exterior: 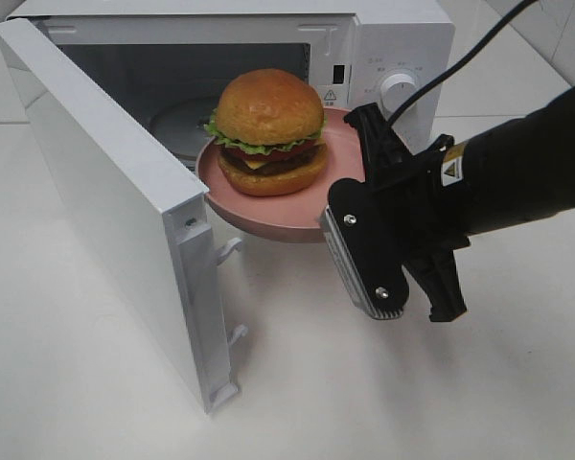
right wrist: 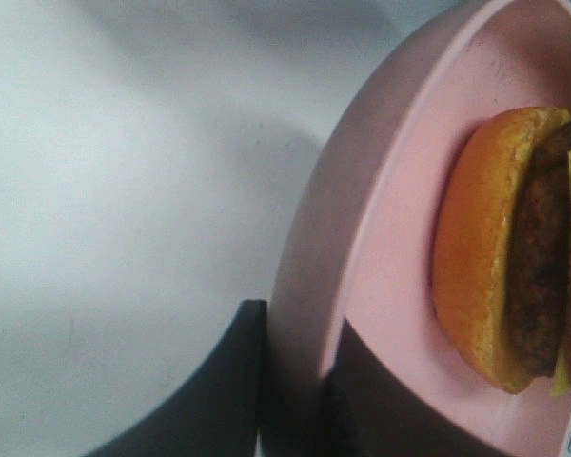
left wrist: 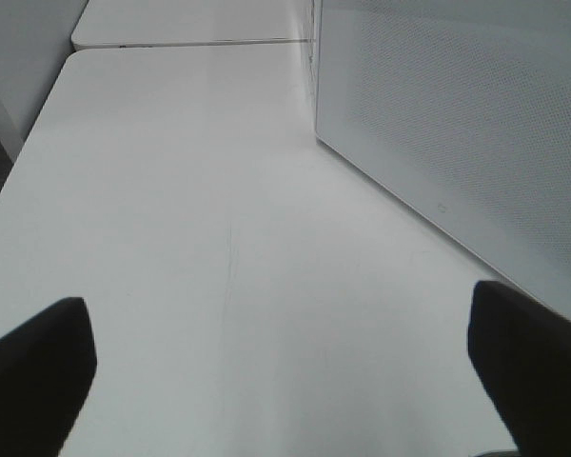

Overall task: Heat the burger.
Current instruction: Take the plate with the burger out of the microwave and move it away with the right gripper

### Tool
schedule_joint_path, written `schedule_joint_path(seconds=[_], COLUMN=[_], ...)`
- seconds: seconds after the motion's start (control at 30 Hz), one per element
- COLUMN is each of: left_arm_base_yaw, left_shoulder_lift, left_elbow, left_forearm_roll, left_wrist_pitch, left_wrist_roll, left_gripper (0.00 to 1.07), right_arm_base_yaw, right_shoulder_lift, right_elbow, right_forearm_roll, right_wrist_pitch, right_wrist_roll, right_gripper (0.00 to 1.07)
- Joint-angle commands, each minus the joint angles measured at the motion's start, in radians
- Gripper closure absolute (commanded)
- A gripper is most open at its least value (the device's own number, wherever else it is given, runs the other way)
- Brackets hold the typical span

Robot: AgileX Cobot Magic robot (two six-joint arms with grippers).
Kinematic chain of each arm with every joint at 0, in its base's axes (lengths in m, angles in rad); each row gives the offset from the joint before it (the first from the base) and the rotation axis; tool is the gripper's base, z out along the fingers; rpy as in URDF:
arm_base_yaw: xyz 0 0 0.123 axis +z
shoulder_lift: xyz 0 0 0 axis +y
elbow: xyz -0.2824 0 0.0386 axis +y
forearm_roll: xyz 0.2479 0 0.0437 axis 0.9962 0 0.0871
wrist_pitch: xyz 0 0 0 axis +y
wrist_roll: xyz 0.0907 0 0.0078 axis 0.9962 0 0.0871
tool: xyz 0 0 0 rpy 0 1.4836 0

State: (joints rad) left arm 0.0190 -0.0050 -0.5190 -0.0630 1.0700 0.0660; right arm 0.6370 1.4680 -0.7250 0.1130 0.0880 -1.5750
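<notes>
Exterior high: white tabletop (exterior: 383,393) under open microwave (exterior: 115,220)

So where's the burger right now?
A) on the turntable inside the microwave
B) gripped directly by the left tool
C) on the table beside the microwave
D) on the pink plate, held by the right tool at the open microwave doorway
D: the burger sits on the pink plate, whose rim the right tool pinches, in front of the microwave with its door open.

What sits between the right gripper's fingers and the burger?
Only bare pink plate. The right gripper is clamped on the plate's rim, and the right wrist view shows an empty strip of plate before the burger begins.
</notes>
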Motion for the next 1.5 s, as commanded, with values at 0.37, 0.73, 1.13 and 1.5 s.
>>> schedule_joint_path(seconds=[0.37,0.73,1.13,1.5], left_arm_base_yaw=[0.002,0.002,0.002,0.002], left_shoulder_lift=[-0.004,-0.004,-0.004,-0.004], left_elbow=[0.003,0.003,0.003,0.003], left_forearm_roll=[-0.003,-0.003,-0.003,-0.003], left_wrist_pitch=[-0.001,-0.001,-0.001,-0.001], left_wrist_roll=[-0.001,-0.001,-0.001,-0.001], left_gripper=[0.07,0.07,0.07,0.07], right_arm_base_yaw=[-0.008,-0.008,-0.008,-0.008], right_shoulder_lift=[-0.26,-0.434,-0.64,-0.695], right_elbow=[0.189,0.292,0.315,0.315], right_forearm_roll=[0.008,0.0,-0.23,-0.531], right_wrist_pitch=[-0.054,0.033,0.232,0.383], right_wrist_roll=[0.048,0.082,0.347,0.735], right_gripper=[1.07,1.07,1.07,1.07])
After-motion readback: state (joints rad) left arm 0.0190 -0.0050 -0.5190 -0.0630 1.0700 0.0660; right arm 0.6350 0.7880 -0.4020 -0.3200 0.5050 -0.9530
